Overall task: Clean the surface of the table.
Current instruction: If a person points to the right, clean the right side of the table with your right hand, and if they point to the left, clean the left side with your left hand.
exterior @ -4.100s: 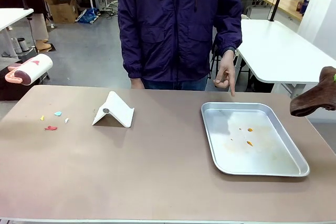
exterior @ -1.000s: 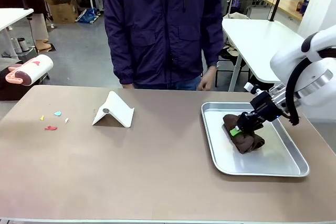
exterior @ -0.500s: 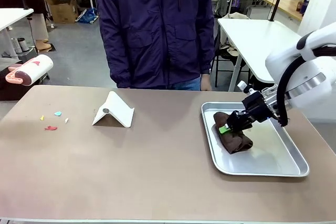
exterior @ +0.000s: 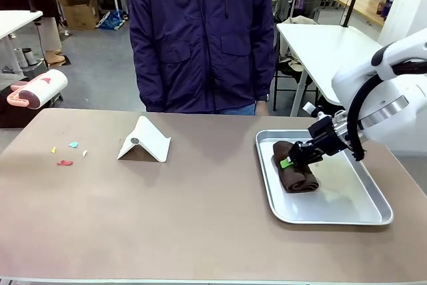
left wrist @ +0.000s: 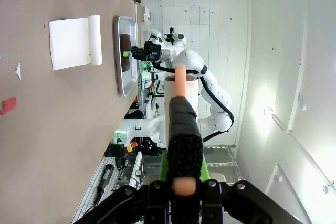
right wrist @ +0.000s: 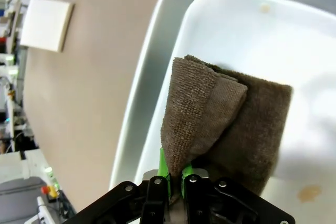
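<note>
Both grippers grip cleaning tools at the brown table (exterior: pixel 167 218), which spans the scene in front of a standing person (exterior: pixel 200 38).
Far left, the left gripper (left wrist: pixel 181 184) is clamped on a lint roller (exterior: pixel 39 89); coloured scraps (exterior: pixel 65 162) and a white folded card (exterior: pixel 145 141) lie on the table's left half. On the right, the right gripper (exterior: pixel 288 162) pinches a brown cloth (exterior: pixel 297 177) lying in the metal tray (exterior: pixel 360 217).

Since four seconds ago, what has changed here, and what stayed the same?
The right jaws, shut on the brown cloth, came in from the right, lowered it into the metal tray and dragged it toward the tray's left side. The person drew back the pointing hand. Unchanged: the left jaws hold the lint roller; the white folded card and coloured scraps lie on the table.
</note>
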Controlling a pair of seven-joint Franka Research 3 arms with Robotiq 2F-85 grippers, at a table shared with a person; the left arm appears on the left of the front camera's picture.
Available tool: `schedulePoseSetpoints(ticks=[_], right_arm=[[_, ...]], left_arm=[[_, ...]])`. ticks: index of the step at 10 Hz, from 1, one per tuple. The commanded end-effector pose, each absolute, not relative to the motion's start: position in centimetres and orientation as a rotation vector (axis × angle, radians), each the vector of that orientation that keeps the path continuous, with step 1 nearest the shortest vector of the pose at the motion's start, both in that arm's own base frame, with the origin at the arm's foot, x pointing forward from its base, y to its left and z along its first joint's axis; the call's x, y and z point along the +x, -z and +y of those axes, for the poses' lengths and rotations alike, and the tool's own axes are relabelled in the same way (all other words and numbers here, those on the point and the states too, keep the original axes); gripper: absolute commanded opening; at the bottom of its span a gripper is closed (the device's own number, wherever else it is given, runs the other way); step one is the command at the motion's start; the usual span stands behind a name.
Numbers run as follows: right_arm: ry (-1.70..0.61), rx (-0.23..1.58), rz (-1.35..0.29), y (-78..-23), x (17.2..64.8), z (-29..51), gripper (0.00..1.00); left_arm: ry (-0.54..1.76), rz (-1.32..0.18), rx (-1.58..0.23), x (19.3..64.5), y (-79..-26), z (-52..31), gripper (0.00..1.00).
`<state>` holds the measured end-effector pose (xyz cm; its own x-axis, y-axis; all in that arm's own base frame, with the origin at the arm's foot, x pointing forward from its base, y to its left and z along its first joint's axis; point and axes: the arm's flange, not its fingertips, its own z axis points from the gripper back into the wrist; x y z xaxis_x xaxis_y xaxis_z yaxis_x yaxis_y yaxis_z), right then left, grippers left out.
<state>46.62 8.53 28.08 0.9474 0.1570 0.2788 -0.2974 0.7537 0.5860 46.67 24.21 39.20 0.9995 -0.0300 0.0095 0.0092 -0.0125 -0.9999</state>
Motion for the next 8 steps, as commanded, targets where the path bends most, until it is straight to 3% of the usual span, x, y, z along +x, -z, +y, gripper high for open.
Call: schedulePoseSetpoints(ticks=[1,8], right_arm=[[-0.207,0.573,-0.271,-28.8,46.4,7.2,0.1],[0.019,0.503,-0.28,-30.4,48.0,-1.4,0.1]], left_arm=[[0.043,0.013,-1.59,46.1,-39.6,24.2,0.22],[0.043,0.013,-1.59,46.1,-39.6,24.2,0.22]])
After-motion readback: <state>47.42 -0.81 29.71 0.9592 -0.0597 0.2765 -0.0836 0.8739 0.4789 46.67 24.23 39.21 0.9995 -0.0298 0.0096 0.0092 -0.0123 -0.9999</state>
